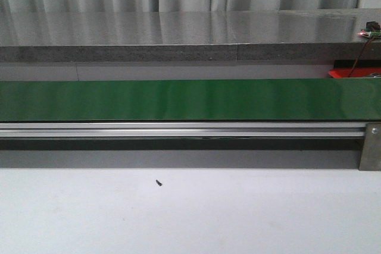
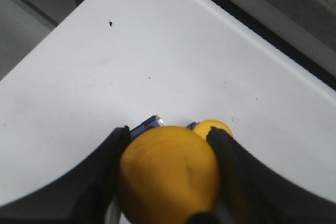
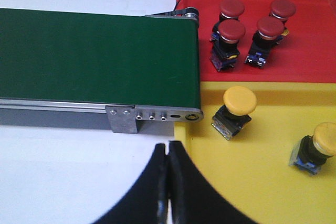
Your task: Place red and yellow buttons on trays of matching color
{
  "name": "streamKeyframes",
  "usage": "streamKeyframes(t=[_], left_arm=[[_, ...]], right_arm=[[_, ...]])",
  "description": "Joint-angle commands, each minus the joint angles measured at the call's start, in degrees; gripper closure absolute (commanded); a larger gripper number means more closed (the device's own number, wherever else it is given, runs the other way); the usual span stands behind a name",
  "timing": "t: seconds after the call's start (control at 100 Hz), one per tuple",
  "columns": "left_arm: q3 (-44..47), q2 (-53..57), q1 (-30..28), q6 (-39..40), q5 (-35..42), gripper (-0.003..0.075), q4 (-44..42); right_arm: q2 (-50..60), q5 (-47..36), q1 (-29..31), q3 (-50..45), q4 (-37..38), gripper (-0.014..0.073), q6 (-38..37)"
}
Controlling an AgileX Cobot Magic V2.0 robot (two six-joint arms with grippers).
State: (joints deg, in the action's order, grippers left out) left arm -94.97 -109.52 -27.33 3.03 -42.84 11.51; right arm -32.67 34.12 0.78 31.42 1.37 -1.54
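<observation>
Left fingers (image 2: 169,145) clamp a yellow button (image 2: 168,174) over the white table (image 2: 173,56), unseen from front. Right fingers (image 3: 168,156) pressed together; yellow tray (image 3: 273,182) at 3 o'clock, red tray (image 3: 310,56) at 1 o'clock.

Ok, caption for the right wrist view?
Shut right tool hovering by the conveyor end, four red buttons on red tray, two yellow on yellow tray.
</observation>
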Motion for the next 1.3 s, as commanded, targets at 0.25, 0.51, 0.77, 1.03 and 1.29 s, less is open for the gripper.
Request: streamKeyframes(t=[0.25,0.51,0.77,1.03,1.29], left_arm=[[13.46,13.64,5.45,-1.1,6.24,0.0568,0.61],[17.99,13.52,10.01,-1.1,9.1,0.0568,0.36],[17.93,12.67,11.04,-1.1,8.28,0.0545,0.89],[17.93,11.6,11.04,-1.1,7.48,0.0204,1.01],[17.51,13.03,11.04,-1.1,5.81,0.0101,3.36]], right_arm=[[0.04,-3.96,0.06,1.46,0.05,0.0661,-0.06],[0.04,-3.96,0.06,1.46,0.05,0.0661,-0.06],[0.04,-3.96,0.06,1.46,0.05,0.0661,-0.06],[0.04,-3.96,0.06,1.46,0.05,0.0661,-0.06],[0.04,-3.96,0.06,1.46,0.05,0.0661,-0.06]])
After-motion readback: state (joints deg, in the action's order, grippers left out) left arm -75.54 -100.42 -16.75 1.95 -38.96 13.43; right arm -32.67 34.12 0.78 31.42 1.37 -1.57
